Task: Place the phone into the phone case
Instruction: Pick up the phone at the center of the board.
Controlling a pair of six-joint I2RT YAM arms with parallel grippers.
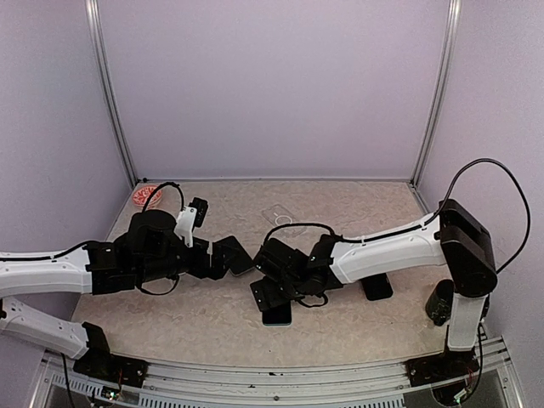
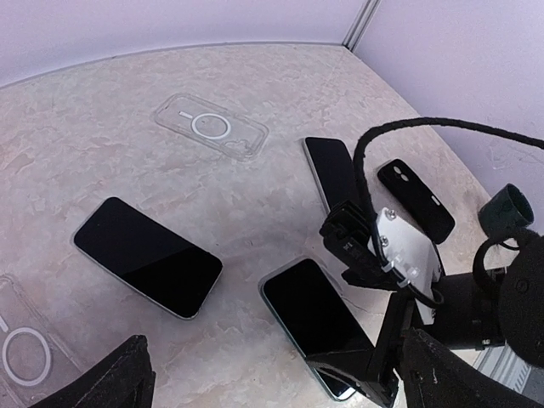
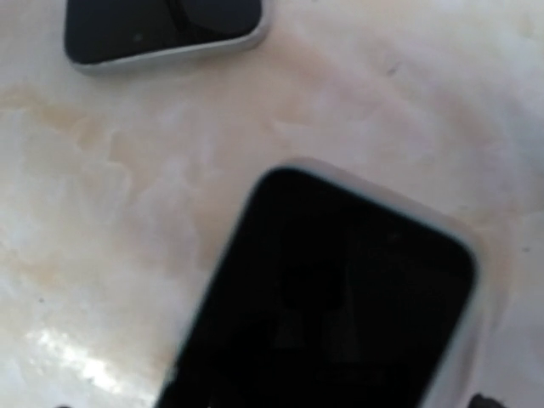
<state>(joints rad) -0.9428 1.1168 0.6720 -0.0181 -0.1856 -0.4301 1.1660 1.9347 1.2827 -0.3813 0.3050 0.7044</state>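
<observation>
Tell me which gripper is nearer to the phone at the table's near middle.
Right. The right gripper hovers open just above that phone; the left gripper sits open off to its left, farther back.

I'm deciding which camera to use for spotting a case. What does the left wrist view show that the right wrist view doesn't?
Only the left wrist view: the far clear case, the near clear case cut off at the left edge, the black case, a third phone beside it, and the right tool itself. Only the right wrist view: nothing new, just a blurred close-up. Both: the table, the phone under the right tool, and a second phone, probably the one lying left of it in the left wrist view.
</observation>
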